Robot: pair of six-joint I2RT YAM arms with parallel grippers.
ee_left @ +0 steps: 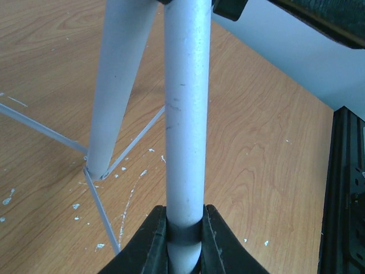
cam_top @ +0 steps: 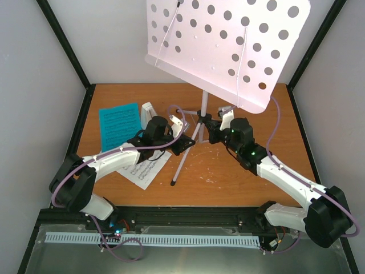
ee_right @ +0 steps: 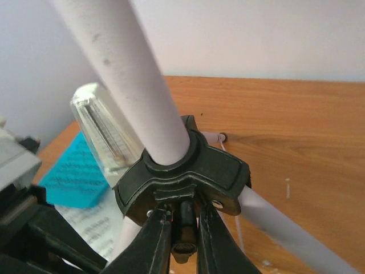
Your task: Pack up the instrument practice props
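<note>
Gripping the music stand [cam_top: 201, 114] low down with both arms leaves its wide perforated tray [cam_top: 228, 45] unsupported high above, and this is the main hazard. The tray leans, so the load is judged top-heavy, and unequal pulls from the two arms could tip the stand toward the back wall or onto the props beside it.

The left gripper [ee_left: 185, 228] is closed around a smooth pale tube, judged to be the front leg [cam_top: 181, 160]. A painted round tube gives little purchase and may slide through the pads. The right gripper [ee_right: 183, 240] is pinched on a small tab of the black hub [ee_right: 188, 171] where the legs join. So narrow a hold could slip off if the hub twists.

A leg that folds inward could sweep the white pages [cam_top: 145, 168] lying just beside its foot. It could also knock the metronome [cam_top: 149, 111], which stands upright near the hub on the left side.

The stand is at the middle of the wooden table [cam_top: 256, 165], lilac-white, with thin wire braces [ee_left: 100, 211] running between its tubes. Its paint carries small scuffs, and pale flecks dot the wood beneath. The blue page [cam_top: 120, 125] lies flat at the left, apart from the legs.
</note>
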